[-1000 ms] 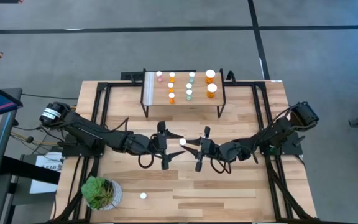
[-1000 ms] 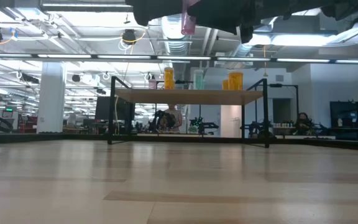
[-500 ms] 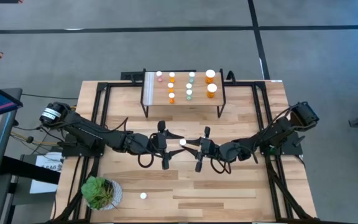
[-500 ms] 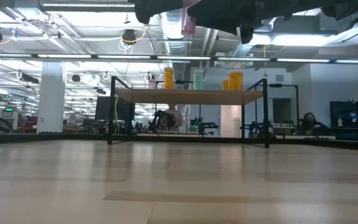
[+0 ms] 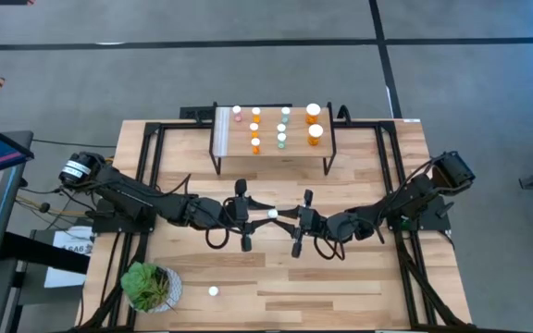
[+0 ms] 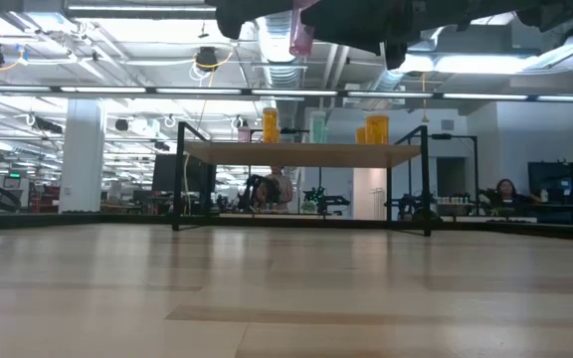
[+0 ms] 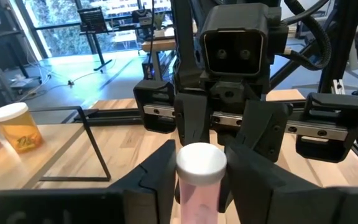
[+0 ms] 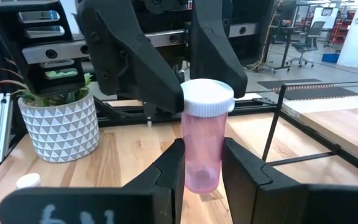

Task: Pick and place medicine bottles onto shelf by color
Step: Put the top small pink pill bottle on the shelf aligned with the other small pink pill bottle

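Observation:
A pink medicine bottle (image 8: 202, 146) with a white cap is held upright in mid-air over the table's middle, between my two grippers. My right gripper (image 8: 201, 171) comes from the table's right and is shut on its lower body. My left gripper (image 7: 201, 186) comes from the table's left and is shut on its upper part. In the high view the cap (image 5: 272, 214) shows between both. The shelf (image 5: 271, 151) stands at the far middle and carries pink, orange and pale green bottles upright in rows. A small white round object lies on the table near the front. My left gripper pinches the pink bottle's upper part (image 7: 199, 186), at the white cap, between its two fingers. The fingers lie level, coming from the table's left. The bottle stands upright, clear of the table. My right gripper pinches the bottle's lower body (image 8: 201, 177) between its two fingers (image 8: 169, 171). The fingers lie level, coming from the table's right. The bottle rises upright above them, lifted clear of the table.
A potted plant (image 5: 151, 285) in a white pot stands at the near left corner. Black frame rails (image 5: 146, 157) run along the table's left and right sides. In the low view, bare wood (image 6: 286, 288) lies between the near edge and the shelf (image 6: 306, 152).
My left gripper's fingers have closed in from wide apart onto the pink bottle that my right gripper holds. Both arms and the bottle have kept their place.

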Tool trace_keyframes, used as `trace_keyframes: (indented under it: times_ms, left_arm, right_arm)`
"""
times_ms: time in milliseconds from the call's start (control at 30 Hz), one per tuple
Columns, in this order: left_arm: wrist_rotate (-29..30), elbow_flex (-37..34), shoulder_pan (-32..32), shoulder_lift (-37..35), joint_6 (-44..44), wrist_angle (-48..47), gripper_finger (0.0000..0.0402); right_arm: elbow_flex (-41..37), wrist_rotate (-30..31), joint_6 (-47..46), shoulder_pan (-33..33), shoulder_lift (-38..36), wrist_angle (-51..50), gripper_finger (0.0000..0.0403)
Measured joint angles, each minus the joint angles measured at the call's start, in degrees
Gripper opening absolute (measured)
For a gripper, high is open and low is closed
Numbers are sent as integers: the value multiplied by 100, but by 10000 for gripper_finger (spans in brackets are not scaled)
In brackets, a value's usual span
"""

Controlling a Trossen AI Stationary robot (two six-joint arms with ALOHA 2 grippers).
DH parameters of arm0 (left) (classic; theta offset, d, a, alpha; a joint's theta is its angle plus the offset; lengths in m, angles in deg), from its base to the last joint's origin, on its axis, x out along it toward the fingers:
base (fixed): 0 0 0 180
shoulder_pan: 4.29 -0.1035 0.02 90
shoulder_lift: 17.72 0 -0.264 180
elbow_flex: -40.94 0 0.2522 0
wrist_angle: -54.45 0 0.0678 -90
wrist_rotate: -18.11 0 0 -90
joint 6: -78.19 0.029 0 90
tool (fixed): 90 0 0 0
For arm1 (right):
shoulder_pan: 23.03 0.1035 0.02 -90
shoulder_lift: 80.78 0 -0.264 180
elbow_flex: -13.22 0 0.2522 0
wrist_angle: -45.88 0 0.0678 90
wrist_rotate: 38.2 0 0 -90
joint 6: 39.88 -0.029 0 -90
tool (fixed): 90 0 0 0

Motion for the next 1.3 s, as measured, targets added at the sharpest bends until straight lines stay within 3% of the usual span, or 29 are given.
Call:
trace_keyframes:
  times_ms: [500,900,1133,1300]
  left_arm:
    - [20,0,7,-4,-7,-67,102]
    - [373,-2,4,-189,39,-282,101]
    - [1459,-2,-21,-939,563,-851,101]
    - [2343,0,-410,-1589,991,-1119,101]
  right_arm:
    - [-2,-136,62,37,0,-35,113]
    - [-2,-133,29,138,-4,-167,254]
    - [-2,-129,3,138,-4,-214,271]
    - [-2,-129,1,136,-4,-214,271]
